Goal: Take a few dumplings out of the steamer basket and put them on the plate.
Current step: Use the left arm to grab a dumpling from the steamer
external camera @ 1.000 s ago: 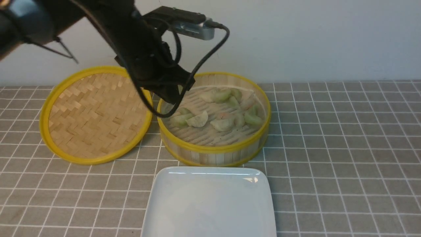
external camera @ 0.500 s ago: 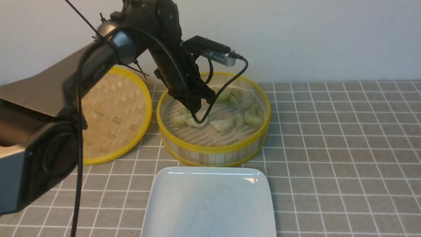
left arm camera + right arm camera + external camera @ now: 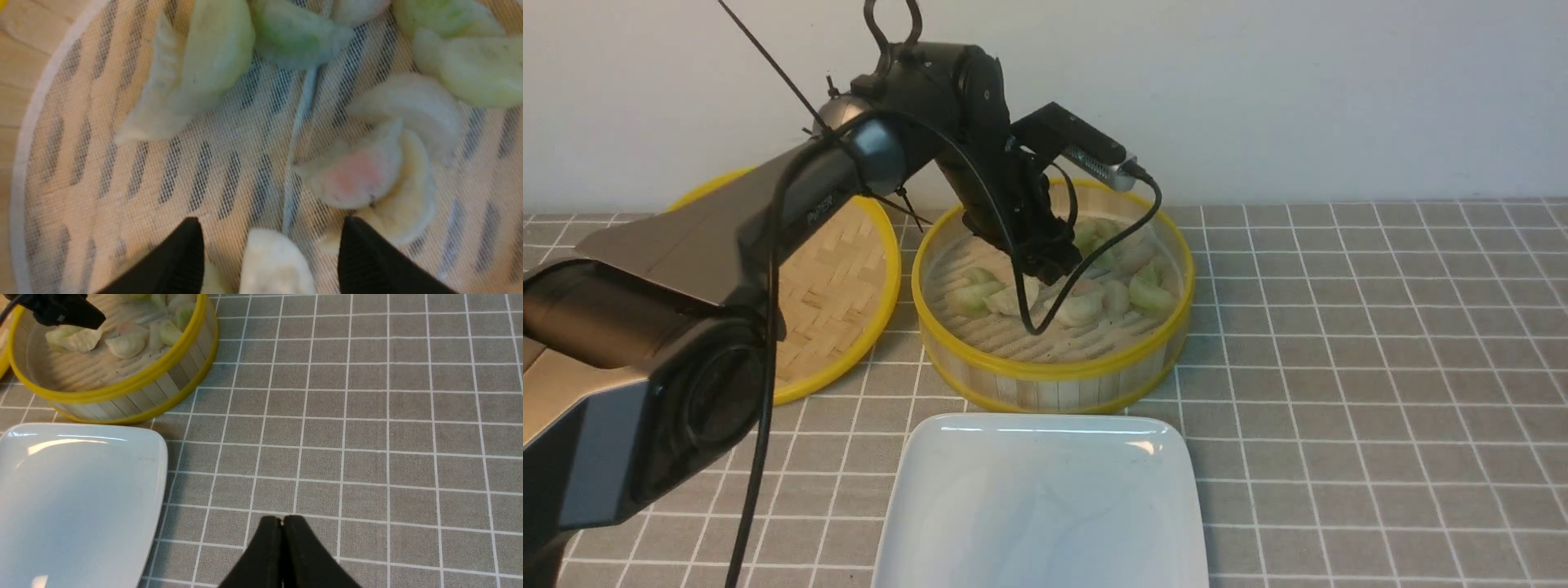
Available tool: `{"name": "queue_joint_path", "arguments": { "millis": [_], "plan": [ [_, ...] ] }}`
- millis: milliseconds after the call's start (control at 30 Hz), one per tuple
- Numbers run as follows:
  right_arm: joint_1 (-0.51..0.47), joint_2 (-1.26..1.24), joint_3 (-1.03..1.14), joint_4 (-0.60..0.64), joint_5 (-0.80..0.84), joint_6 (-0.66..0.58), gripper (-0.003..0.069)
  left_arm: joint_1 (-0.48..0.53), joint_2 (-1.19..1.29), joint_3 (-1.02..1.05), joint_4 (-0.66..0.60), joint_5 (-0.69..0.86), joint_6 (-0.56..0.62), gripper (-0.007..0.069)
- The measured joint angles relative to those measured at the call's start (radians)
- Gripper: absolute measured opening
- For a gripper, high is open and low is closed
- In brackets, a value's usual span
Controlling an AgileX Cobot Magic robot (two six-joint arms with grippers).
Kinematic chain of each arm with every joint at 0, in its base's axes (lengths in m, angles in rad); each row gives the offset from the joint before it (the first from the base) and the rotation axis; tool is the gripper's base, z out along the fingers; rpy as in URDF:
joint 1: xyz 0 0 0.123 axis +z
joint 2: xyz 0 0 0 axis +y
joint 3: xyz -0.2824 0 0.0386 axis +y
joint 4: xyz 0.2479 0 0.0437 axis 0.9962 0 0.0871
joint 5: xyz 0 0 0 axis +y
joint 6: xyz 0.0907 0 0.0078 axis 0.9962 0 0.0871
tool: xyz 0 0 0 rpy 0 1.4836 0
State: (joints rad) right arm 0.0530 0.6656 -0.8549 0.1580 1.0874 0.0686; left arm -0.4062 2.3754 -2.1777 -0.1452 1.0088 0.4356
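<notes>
While the left pincer (image 3: 271,223) gapes wide and empty, a whitish dumpling (image 3: 274,265) lies between its tips in the basket (image 3: 1054,371), at twelve o'clock from the plate (image 3: 1045,490); the right pincer (image 3: 282,522), closed on nothing, is farther off.

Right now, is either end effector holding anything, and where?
Nothing. The left end effector is open astride a whitish dumpling; the right end effector is shut, empty.
</notes>
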Motion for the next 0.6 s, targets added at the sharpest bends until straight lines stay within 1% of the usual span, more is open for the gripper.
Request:
{"name": "queue_joint_path", "arguments": {
  "millis": [233,400,433,467,567,600],
  "plan": [
    [0.000,0.000,0.000,0.000,0.000,-0.002,-0.0015,0.000,0.052,0.000,0.004,0.006,0.001,0.0313],
    [0.000,0.000,0.000,0.000,0.002,-0.004,-0.0015,0.000,0.062,0.000,0.003,0.029,-0.001,0.0242],
    [0.000,0.000,0.000,-0.001,0.005,-0.004,-0.0015,0.000,0.062,-0.001,0.003,0.034,-0.010,0.0216],
    [0.000,0.000,0.000,-0.001,0.008,-0.004,-0.0015,0.000,0.062,-0.004,0.003,0.042,-0.023,0.0207],
    [0.000,0.000,0.000,-0.001,0.011,-0.004,-0.0015,0.000,0.062,-0.024,0.006,0.105,-0.077,0.0207],
    [0.000,0.000,0.000,-0.001,0.012,-0.004,-0.0015,0.000,0.062,-0.046,0.006,0.150,-0.114,0.0207]
  ]
}}
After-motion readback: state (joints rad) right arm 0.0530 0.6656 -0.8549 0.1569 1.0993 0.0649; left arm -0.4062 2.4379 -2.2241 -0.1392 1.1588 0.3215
